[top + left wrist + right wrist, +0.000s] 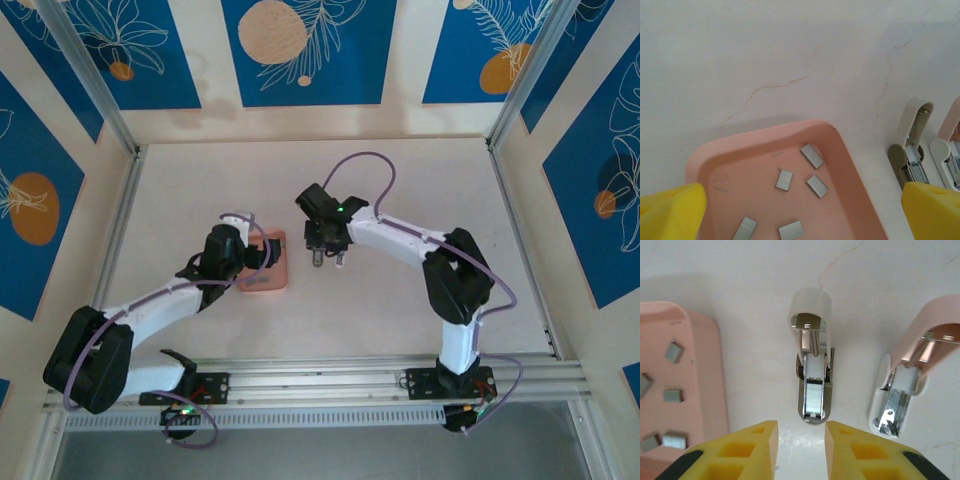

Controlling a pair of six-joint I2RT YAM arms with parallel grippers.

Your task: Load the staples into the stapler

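Looks like the staple-pick step: left gripper (801, 214), wide open and empty, hovers over staples (784, 179) in the pink tray (790, 129); right gripper (801, 440), slightly open and empty, faces the opened stapler (813, 390) on the bench (740, 280); next likely needs a precise single-strip pinch.

A pink tray (755, 142) sits on a white table (400, 180), left of centre. Thin hairline cracks (775, 86) run across the tabletop beyond it. A pink stapler (935, 325) lies hinged open on a white base, well right of the tray. Blue wall panels (300, 40) with white leaf outlines and orange circles enclose the table. A metal rail (330, 380) spans its near edge.
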